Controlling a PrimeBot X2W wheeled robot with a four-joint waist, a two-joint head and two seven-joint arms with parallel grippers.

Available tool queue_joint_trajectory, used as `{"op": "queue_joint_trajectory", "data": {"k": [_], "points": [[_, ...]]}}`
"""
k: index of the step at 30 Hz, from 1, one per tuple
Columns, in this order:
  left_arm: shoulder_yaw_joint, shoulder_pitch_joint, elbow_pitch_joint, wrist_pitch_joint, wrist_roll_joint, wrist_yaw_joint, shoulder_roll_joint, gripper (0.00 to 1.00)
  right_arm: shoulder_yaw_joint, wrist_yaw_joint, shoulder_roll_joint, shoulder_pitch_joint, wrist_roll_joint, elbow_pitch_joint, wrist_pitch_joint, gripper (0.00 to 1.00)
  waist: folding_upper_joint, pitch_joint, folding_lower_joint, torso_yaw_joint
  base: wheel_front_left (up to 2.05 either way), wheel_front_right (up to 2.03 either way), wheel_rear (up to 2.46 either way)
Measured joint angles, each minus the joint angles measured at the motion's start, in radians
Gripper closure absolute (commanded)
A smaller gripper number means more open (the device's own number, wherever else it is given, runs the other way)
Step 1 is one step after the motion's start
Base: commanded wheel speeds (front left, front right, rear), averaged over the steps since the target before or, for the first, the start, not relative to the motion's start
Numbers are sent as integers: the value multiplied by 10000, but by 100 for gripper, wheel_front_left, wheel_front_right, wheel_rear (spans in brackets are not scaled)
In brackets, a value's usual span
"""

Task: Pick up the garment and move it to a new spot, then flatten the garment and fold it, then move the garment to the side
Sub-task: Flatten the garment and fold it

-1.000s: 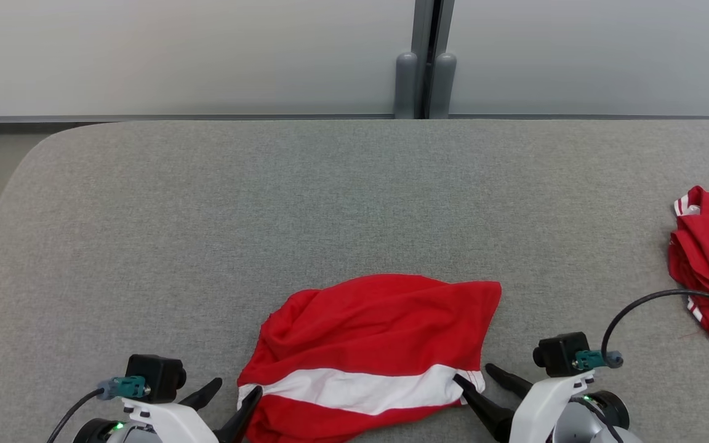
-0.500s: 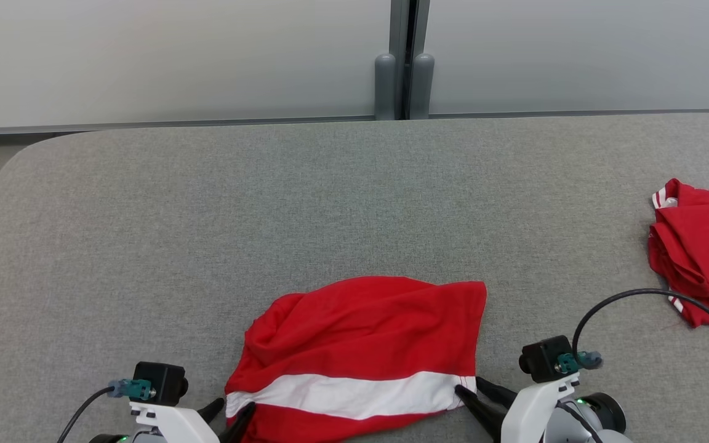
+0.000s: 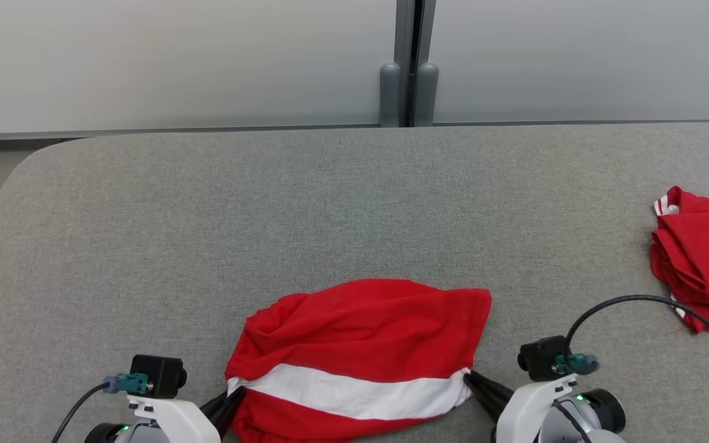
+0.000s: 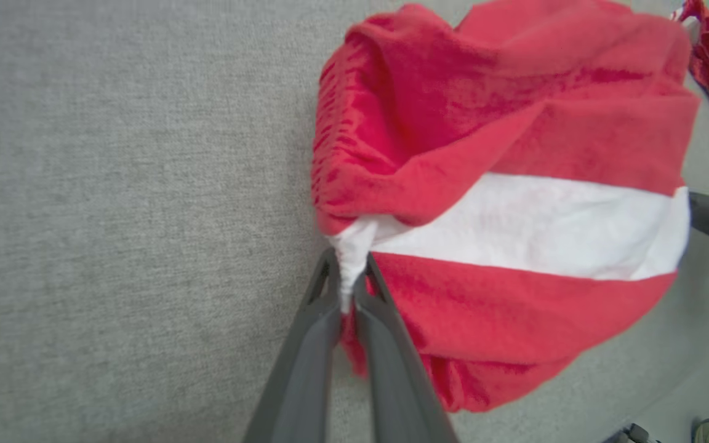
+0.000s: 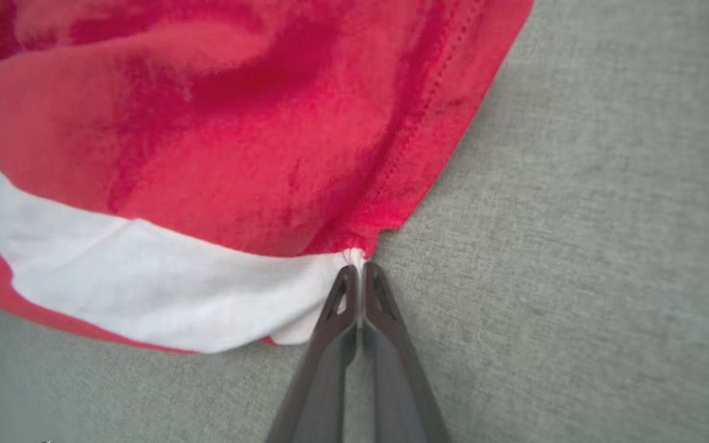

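The garment is red with a broad white stripe and lies rumpled on the grey table near its front edge. My left gripper is shut on the garment's left edge, right at the end of the white stripe. The left wrist view shows white cloth of the garment bunched between the closed left gripper. My right gripper is shut on the right end of the stripe. In the right wrist view the right gripper pinches a small tuck of the garment.
A second red garment with white trim lies folded at the table's right edge. A black cable arcs from the right wrist camera. A pale wall with a grey post stands behind the table.
Both grippers have gone from open to shut on the two ends of the white stripe. The garment's near edge lies loose in front of the stripe. The head camera has shifted a little.
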Motion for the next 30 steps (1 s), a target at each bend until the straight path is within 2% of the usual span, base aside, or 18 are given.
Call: {"op": "queue_joint_trajectory", "data": {"k": [7,12,16,22,30], "points": [[81,343,-1126,-94,-12,111,198,100,-702,-2,-326,321,305,-1315,-508,100,0,-222,0,-45,0,0,0],[238,415,-2293,-228,-10,236,288,100,-1248,-2,-690,809,479,-2803,-447,100,0,-203,0,-68,0,0,0],[257,-17,-2790,-293,25,226,360,100,-1319,-2,-742,730,686,-3799,-372,100,0,12,0,-142,0,0,0],[113,-2156,-2451,-88,148,42,573,100,-1267,-4,-880,-885,1129,-4149,-303,100,0,744,0,-236,0,0,0],[-512,-6713,-658,-211,-328,-98,807,100,-955,-4,-1641,-4574,1889,-3195,-688,100,0,2349,0,-252,0,0,0]]}}
